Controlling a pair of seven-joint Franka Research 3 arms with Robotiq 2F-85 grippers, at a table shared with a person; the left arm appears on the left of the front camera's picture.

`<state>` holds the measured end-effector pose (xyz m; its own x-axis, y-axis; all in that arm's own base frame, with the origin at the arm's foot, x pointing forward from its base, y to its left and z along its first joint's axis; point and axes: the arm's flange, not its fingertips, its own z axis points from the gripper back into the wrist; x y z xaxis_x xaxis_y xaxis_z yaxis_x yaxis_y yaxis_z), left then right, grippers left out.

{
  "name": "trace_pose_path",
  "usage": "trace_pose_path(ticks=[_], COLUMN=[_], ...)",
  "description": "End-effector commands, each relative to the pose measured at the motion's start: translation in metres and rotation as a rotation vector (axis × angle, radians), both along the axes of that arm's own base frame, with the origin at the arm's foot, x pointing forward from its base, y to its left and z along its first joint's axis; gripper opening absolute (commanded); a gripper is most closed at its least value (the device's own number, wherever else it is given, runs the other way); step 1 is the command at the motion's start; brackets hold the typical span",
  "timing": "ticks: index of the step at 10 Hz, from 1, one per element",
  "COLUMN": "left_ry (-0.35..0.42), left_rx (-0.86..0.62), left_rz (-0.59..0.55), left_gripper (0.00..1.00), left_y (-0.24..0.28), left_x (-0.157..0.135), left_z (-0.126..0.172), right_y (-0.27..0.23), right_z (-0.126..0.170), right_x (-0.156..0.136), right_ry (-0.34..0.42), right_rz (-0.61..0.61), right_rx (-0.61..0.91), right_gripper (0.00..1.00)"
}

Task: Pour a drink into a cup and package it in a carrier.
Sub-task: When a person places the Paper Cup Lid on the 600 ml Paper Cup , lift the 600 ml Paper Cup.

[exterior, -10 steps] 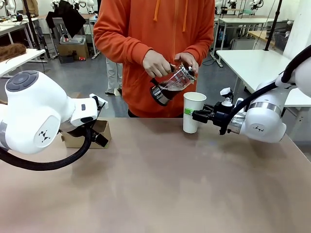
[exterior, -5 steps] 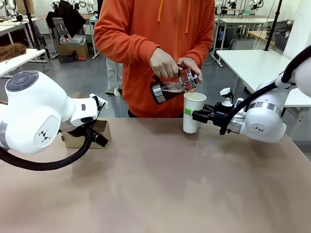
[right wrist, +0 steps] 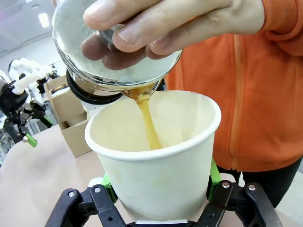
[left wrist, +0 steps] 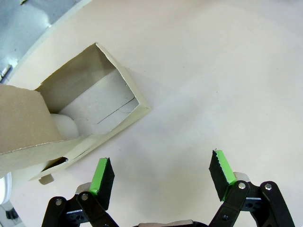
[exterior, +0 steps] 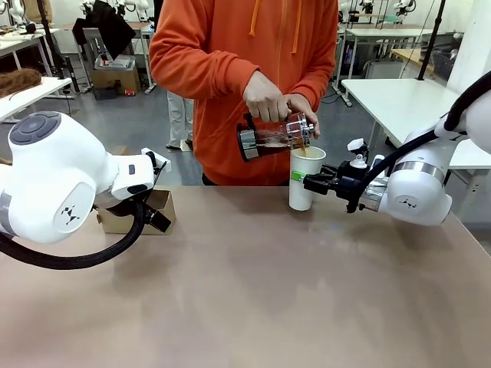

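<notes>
Right fingers point(right wrist: 214, 175) clamping cup point(right wrist: 161, 161), drink point(right wrist: 147, 118) streaming in, left fingers point(left wrist: 102, 177) spread empty, carrier point(exterior: 163, 201) half-hidden

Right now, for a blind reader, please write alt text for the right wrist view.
A person's hand tips a glass pitcher, and a thin brown stream pours into the white paper cup held by the right end effector.
</notes>
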<state>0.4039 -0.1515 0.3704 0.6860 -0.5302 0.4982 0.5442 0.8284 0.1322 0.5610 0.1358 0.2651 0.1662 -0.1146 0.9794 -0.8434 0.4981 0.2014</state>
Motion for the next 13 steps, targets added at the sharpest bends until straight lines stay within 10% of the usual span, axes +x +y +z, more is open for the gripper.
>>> trace_pose_path(ticks=[1,13], left_ry=[0.0,0.0], left_rx=[-0.002,-0.002], left_rz=[0.0,0.0], left_gripper=[1.0,1.0], left_y=[0.0002,0.0002], left_x=[-0.0002,-0.0002], left_z=[0.0002,0.0002], right_y=[0.0016,0.0016], right_z=[0.001,0.001], right_x=[0.0004,0.0004], right_ry=[0.007,0.007], right_rz=[-0.005,-0.005], right_rx=[0.012,0.012], right_gripper=[0.81,0.81])
